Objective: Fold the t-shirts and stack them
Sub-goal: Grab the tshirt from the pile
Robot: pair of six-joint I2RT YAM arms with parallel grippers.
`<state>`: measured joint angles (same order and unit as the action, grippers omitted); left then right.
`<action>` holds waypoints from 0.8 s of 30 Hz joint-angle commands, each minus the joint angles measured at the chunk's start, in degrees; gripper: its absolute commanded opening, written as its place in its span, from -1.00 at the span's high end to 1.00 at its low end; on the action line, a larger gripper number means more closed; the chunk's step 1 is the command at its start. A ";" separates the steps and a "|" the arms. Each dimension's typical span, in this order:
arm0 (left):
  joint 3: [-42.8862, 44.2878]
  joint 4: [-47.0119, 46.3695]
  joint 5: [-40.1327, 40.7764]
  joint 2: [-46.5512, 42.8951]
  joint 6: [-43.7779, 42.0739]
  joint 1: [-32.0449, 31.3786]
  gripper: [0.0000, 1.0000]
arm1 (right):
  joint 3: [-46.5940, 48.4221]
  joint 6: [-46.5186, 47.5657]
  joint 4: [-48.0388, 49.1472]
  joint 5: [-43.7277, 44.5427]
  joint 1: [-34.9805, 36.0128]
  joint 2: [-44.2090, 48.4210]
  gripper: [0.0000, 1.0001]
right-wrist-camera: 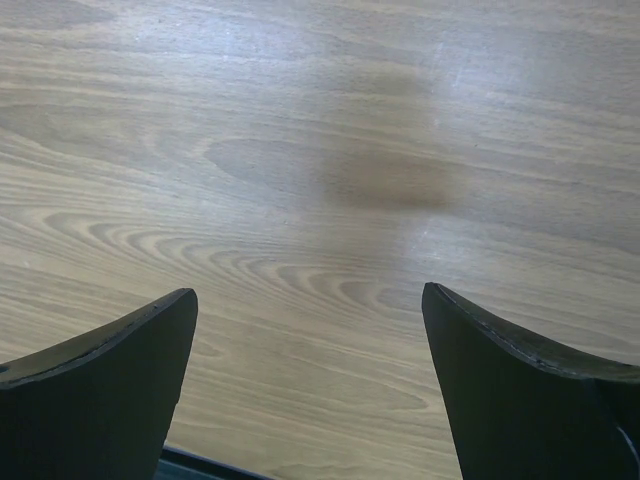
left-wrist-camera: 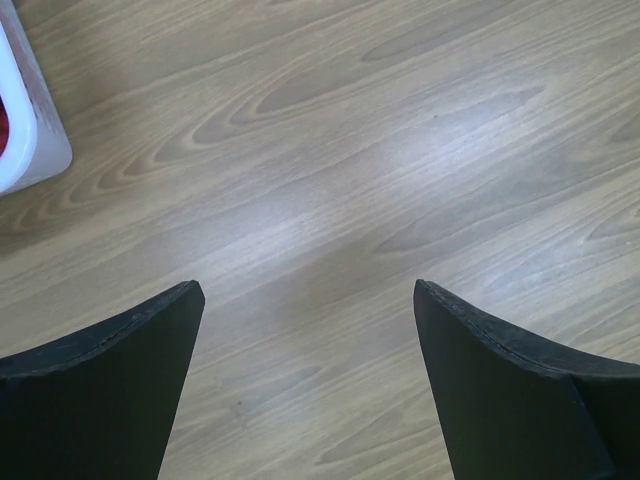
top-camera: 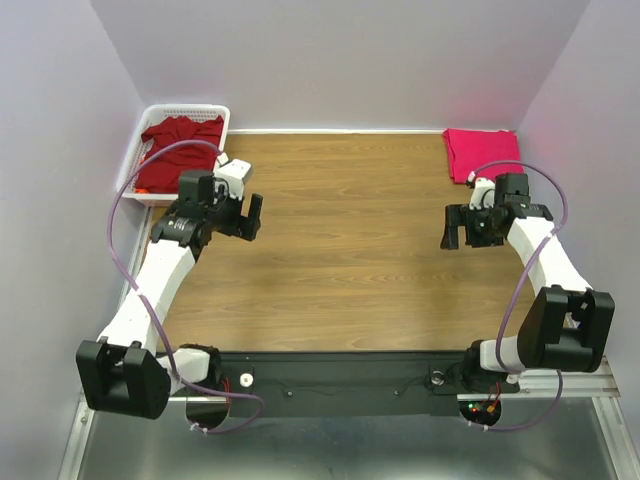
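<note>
Both grippers have their jaws wide apart and hold nothing. The left gripper [top-camera: 242, 222] hangs over the table [top-camera: 350, 250] beside the basket [top-camera: 185, 108], and the right gripper [top-camera: 462, 232] hangs near the right side. A red shirt [top-camera: 178, 150] lies crumpled in the basket, and a pink shirt [top-camera: 480, 152] lies folded at the far right corner. The step is probably fetching the red one: pinch only cloth, lift it over the rim, and spread it flat mid-table.

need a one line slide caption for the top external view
Left claw and right claw open over the table; dark red t-shirt in the basket, magenta t-shirt folded far right.
</note>
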<state>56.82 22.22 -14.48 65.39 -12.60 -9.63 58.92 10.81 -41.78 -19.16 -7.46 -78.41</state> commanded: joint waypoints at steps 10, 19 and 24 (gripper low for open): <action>41.41 8.36 -2.30 20.29 -0.76 8.92 -0.97 | 6.38 2.29 6.88 -3.08 -0.36 5.02 -1.00; 63.84 10.30 -4.68 44.11 3.19 21.05 -0.88 | 7.35 -0.09 8.82 -4.83 -0.27 0.19 -1.00; 67.20 6.27 -1.00 53.26 2.93 21.76 -0.84 | 7.35 0.18 8.73 -6.42 -0.27 -0.86 -1.00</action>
<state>120.92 30.37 -17.17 116.97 -10.31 12.56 64.05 11.11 -35.35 -23.44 -7.46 -79.24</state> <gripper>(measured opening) 0.926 0.999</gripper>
